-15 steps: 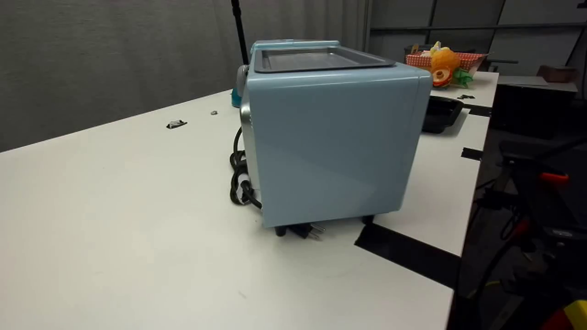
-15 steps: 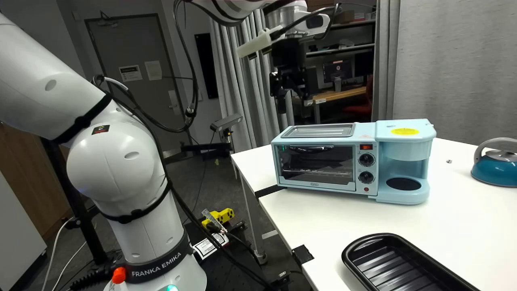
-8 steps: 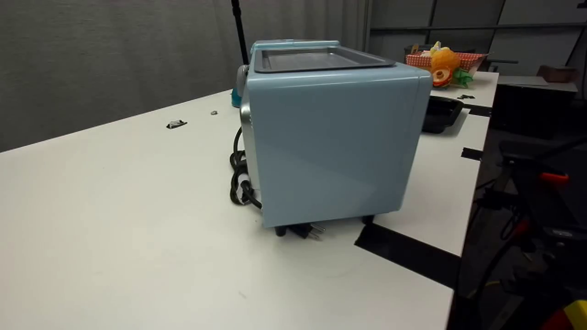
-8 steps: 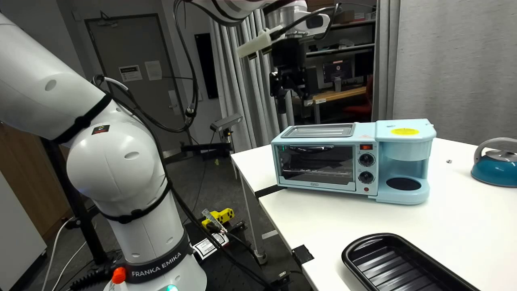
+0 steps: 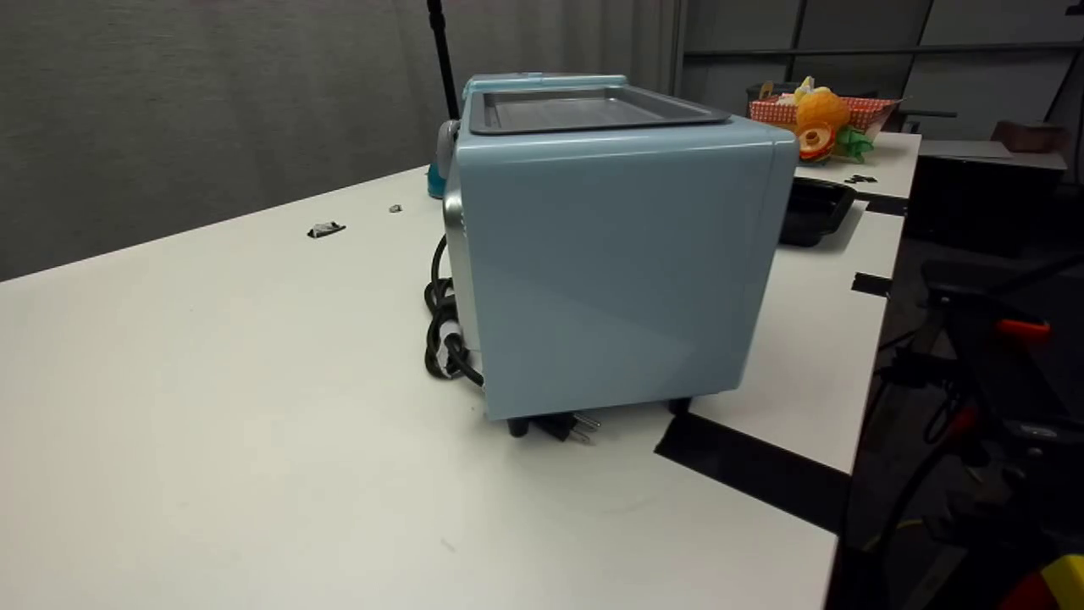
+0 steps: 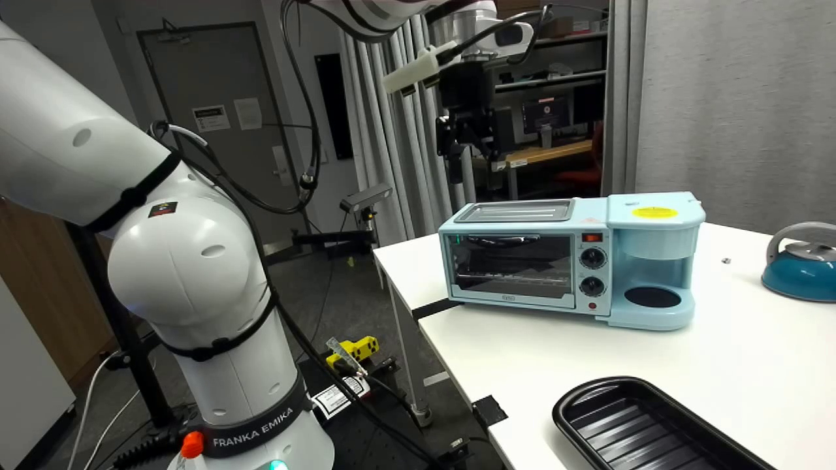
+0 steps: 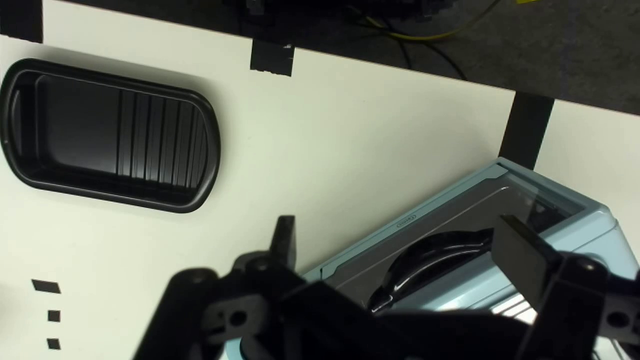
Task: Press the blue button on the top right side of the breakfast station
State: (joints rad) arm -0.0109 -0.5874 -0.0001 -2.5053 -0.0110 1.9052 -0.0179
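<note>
Starting big: the white bench [image 6: 751, 365] is stretching out below the end effector [image 7: 396, 222], and the white robot arm [image 6: 189, 274] is arching in above it from one side. Now the breakfast station [image 6: 577, 261]: it's sitting on the bench beneath the end effector and apart from it, and in the wrist view its oven door [image 7: 455, 215] is showing under the gap between the fingers [image 7: 522, 260]. And those fingers are standing spread wide! The black pan [image 7: 120, 135] is lying lower and off to one side of the end effector, well apart from the station. The teal kettle [image 6: 802, 274] is resting farther off, beyond the station's far end. Right below the spread, the curved black handle [image 7: 425, 250] is bowing out from the door, and lower than the end effector, the yellow label [image 6: 655, 212] is brightening the station's top.
</note>
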